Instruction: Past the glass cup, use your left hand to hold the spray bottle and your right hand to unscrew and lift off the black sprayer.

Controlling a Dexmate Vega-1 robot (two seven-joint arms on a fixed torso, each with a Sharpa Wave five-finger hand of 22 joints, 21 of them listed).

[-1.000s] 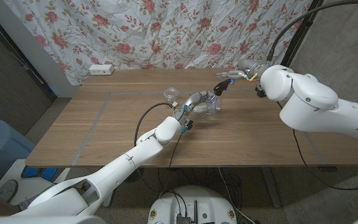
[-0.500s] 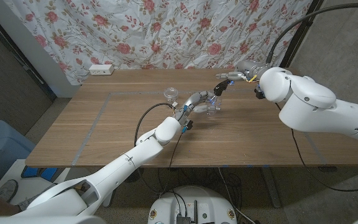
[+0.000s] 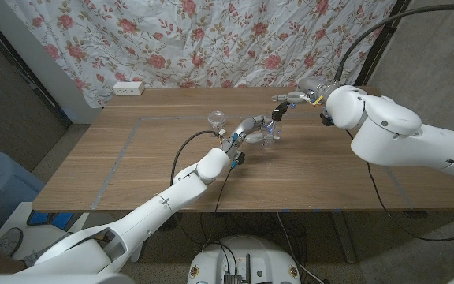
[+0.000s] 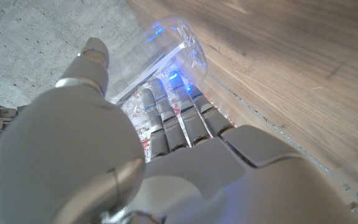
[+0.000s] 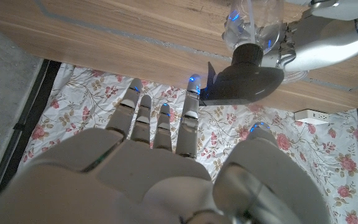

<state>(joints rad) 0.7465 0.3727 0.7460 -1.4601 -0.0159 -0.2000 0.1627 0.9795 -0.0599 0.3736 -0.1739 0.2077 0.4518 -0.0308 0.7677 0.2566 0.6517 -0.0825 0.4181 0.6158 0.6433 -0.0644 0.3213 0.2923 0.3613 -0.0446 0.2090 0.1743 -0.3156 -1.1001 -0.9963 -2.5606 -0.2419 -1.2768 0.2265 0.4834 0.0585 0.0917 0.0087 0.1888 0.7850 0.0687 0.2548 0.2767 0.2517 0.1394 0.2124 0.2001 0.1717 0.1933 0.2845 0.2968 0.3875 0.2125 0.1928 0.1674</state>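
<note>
A brown wooden worktop [image 3: 132, 170] fronts a rose-patterned white curtain [image 3: 211, 39] — white power strip [image 3: 128, 88] at its hem — grey wall [image 3: 440, 55] beside.

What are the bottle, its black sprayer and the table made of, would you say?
The bottle looks like clear, glossy plastic: you see straight through its wall, though glass cannot be ruled out. The sprayer seems smooth black plastic, with a slight shine. The table looks like wood or wood veneer, with brown grain lines and a smooth, low-sheen finish.
</note>
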